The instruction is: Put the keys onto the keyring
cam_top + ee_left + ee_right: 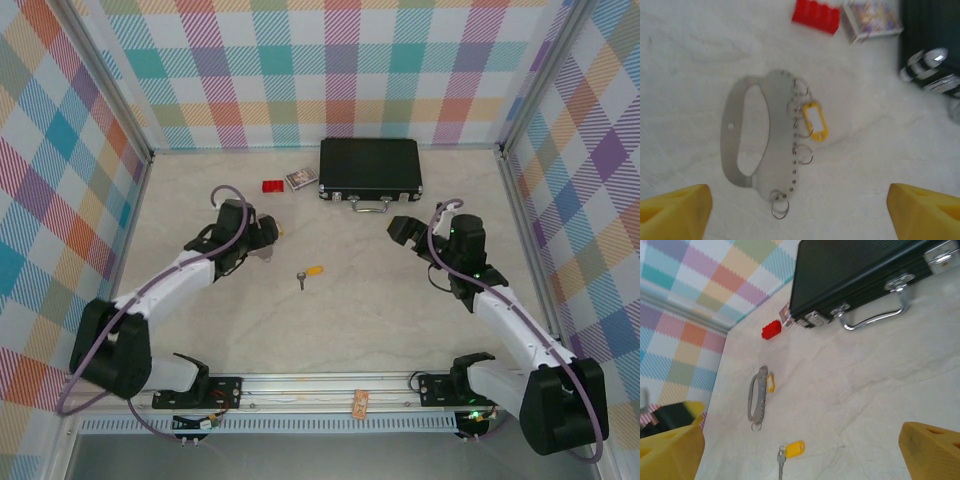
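The table point(340, 320) is lit brightly and evenly from above; only soft, faint shadows are cast beneath the arms point(170, 275). The left wrist view is softened throughout by blur, the keyring point(780, 130) included, and a white glint is thrown off a fitting of the black case point(935, 30). The right wrist view is rendered more sharply.

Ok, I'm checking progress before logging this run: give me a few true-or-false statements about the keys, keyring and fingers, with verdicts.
1. The keyring lies flat on the table, with nothing gripping it. True.
2. The silver key is already on the keyring. False: it lies loose on the table, apart from it.
3. The left fingers are spread open above the keyring. True.
4. The right fingers hold the silver key. False: they are open and empty.
5. The black case stands open. False: it is shut.
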`<state>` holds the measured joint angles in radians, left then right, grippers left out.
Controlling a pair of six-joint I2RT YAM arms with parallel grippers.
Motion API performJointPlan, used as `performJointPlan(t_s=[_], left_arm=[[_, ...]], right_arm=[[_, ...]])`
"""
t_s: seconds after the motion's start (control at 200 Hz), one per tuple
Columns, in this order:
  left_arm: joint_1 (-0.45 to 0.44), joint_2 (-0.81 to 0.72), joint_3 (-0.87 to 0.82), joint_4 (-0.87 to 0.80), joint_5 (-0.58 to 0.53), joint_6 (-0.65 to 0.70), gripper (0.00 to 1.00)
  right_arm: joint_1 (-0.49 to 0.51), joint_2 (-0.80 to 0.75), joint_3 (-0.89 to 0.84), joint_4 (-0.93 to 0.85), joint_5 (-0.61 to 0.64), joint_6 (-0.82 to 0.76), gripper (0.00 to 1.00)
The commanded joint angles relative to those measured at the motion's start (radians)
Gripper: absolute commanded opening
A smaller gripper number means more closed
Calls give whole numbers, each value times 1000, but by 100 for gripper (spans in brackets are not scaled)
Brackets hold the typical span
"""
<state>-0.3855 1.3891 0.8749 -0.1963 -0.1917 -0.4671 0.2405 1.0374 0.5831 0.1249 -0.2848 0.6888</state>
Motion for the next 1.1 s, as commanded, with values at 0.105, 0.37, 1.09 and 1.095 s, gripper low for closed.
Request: performJointPlan(t_s=[0.105,0.37,1.09,1.095], left_arm=[[-16,216,178,-141,43,51,71],[-16,412,339,-226,21,97,62],[-27,534,349,-221,117,42,42],[-27,533,346,-221,117,41,42]], right_arm=[[85,9,-17,7,84,-78,99],[100,47,-17,25,78,-78,99],[118,87,-1,18,76,-80,99],[119,87,-2,17,76,-80,99]])
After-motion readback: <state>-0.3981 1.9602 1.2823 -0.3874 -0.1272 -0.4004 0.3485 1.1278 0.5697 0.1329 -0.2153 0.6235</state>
